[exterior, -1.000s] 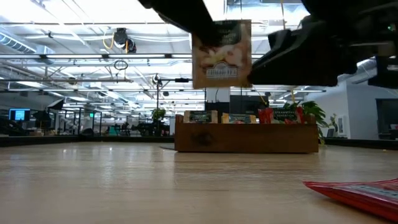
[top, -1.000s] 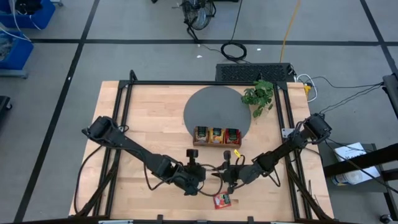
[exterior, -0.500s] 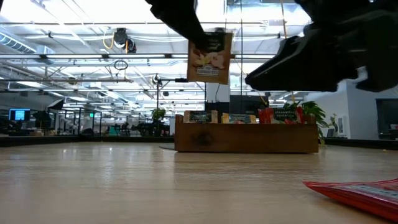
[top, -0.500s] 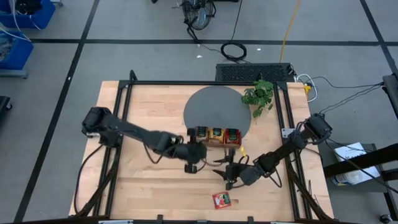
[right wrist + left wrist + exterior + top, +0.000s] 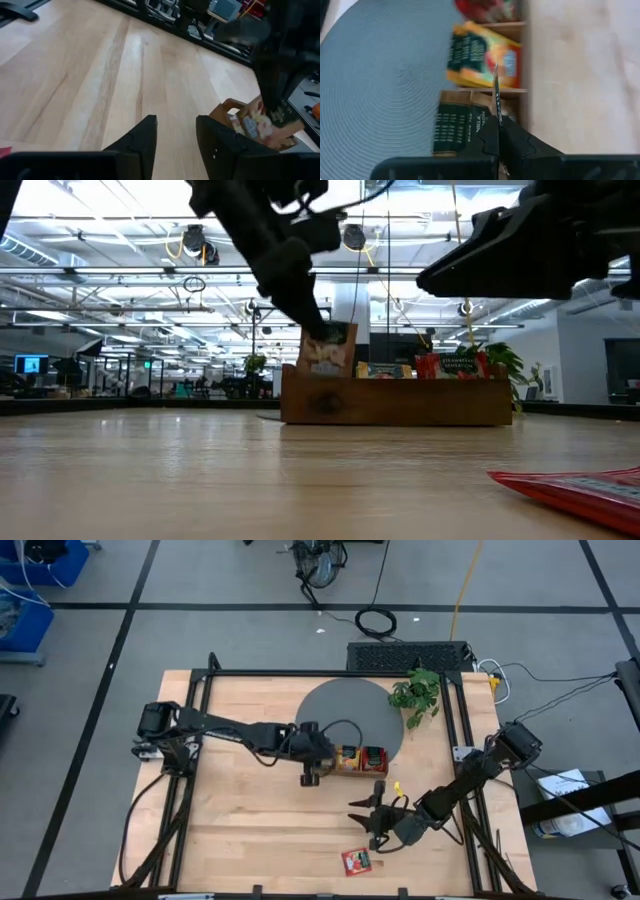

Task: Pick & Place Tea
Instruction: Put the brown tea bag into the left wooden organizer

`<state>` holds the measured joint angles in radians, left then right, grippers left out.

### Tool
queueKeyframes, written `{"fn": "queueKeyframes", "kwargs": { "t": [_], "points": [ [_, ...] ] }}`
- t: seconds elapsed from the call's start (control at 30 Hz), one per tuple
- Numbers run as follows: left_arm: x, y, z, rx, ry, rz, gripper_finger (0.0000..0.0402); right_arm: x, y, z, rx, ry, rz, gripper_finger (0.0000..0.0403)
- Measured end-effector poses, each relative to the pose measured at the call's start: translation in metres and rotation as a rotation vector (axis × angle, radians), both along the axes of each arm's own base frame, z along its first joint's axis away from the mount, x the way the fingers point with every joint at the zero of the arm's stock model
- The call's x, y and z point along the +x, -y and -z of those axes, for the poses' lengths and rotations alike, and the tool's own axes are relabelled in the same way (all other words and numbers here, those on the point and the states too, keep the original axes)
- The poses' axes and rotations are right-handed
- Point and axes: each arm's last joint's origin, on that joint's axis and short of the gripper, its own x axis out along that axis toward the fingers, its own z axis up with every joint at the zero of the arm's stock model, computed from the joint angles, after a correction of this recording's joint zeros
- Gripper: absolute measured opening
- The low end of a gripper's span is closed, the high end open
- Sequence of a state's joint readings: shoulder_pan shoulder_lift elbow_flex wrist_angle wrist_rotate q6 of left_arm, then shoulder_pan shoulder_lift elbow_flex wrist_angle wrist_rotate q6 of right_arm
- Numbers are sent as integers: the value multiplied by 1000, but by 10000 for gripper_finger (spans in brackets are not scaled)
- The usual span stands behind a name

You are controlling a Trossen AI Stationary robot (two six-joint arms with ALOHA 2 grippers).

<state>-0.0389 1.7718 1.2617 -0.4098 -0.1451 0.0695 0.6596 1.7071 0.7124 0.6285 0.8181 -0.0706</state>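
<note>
My left gripper [image 5: 316, 756] is shut on a beige-green tea sachet [image 5: 326, 350] over the left slot of the wooden tray [image 5: 400, 405]. The tray stands on a round grey mat [image 5: 340, 705]. Its three slots hold beige-green [image 5: 454, 131], orange-yellow [image 5: 481, 62] and red [image 5: 487, 7] sachets. A red sachet [image 5: 356, 861] lies flat on the table near the front edge. My right gripper [image 5: 377, 811] is open and empty above the table, between the tray and the red sachet. My left gripper pinches the sachet's top edge [image 5: 322, 333] between its two fingers [image 5: 501, 137]. The fingers slant down from above. The sachet hangs upright below them, edge-on in the left wrist view [image 5: 495, 92]. Its lower edge reaches the rim of the tray's left slot.
A potted green plant [image 5: 418, 695] stands at the mat's far right. Black frame rails run along the table's edges [image 5: 200, 740]. Bare wood lies left of and in front of the tray.
My left gripper has carried the beige-green sachet from the table's near middle toward the far edge and then down over the tray's left slot. The sachet has stayed upright and hanging, and now sits lower, at the tray's rim.
</note>
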Motion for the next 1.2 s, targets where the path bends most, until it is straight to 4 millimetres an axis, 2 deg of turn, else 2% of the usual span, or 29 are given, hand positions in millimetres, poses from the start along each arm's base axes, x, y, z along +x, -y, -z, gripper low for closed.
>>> {"fn": "queueKeyframes", "kwargs": {
  "t": [0.13, 0.43, 0.8, 0.97, 1.1, 1.2],
  "points": [
    [-3, -7, 14, -22, 14, -19, 4, -3, 1, -5, -4, -7, -3, 117],
    [-9, -8, 31, -40, 32, -30, 7, -3, 1, -7, 2, -4, -3, 106],
    [-13, -7, 38, -90, 20, -56, 118, -3, 1, -8, 37, 6, 1, 105],
    [-9, -7, 27, -90, 4, -57, 168, -2, 0, -9, 43, 18, -1, 105],
    [-6, -5, 7, -98, 4, -62, 190, -2, 0, -9, 45, 18, -3, 105],
    [-4, 1, -12, -117, 76, -72, 194, -3, -1, -9, 48, 18, -6, 105]
  ]
}}
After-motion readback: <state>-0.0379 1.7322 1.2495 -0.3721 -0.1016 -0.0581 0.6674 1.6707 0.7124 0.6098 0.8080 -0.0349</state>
